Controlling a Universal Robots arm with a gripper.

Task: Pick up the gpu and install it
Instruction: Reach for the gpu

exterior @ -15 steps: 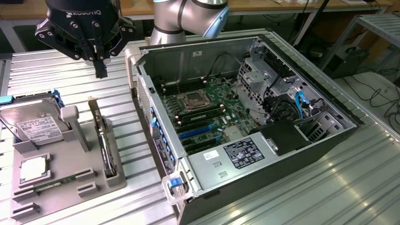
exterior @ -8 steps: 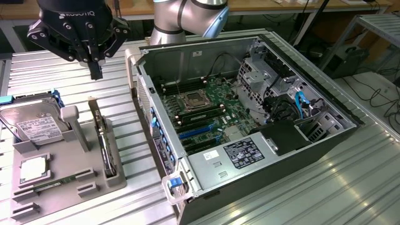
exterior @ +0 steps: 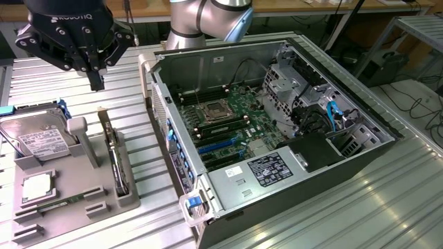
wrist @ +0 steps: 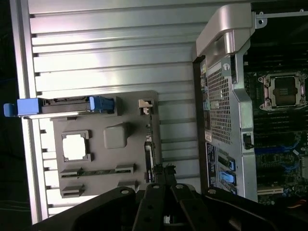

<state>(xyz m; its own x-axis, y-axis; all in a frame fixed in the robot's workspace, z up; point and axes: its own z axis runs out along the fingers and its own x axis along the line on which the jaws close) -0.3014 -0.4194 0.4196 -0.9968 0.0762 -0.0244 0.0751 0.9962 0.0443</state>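
The graphics card [exterior: 115,155] is standing on its edge in a slot of the grey tray [exterior: 69,215], in the lower left of the exterior view. From there it is showing as a thin dark strip running away from the camera. In the wrist view the graphics card [wrist: 150,151] is again appearing edge-on, along the side of the tray [wrist: 103,161] nearest the computer case [wrist: 226,96].

The claw [exterior: 97,85] is hanging in the upper left of the exterior view, over the far end of the card, with its fingers pressed together and gripping nothing. A small gap is showing between the tips and the card. In the wrist view the claw [wrist: 163,169] is lining up with the card's thin edge.

On the same tray, a hard drive [exterior: 38,137] with blue side rails is sitting upright at the exterior view's left. A square processor chip [exterior: 35,188] is lying flat closer to the camera, with a narrow memory stick [exterior: 66,199] just beside it.

The open computer case [exterior: 277,129] is lying on its side on the slatted metal table [exterior: 374,207], filling the middle and right of the exterior view, with its green motherboard [exterior: 221,122] facing up.
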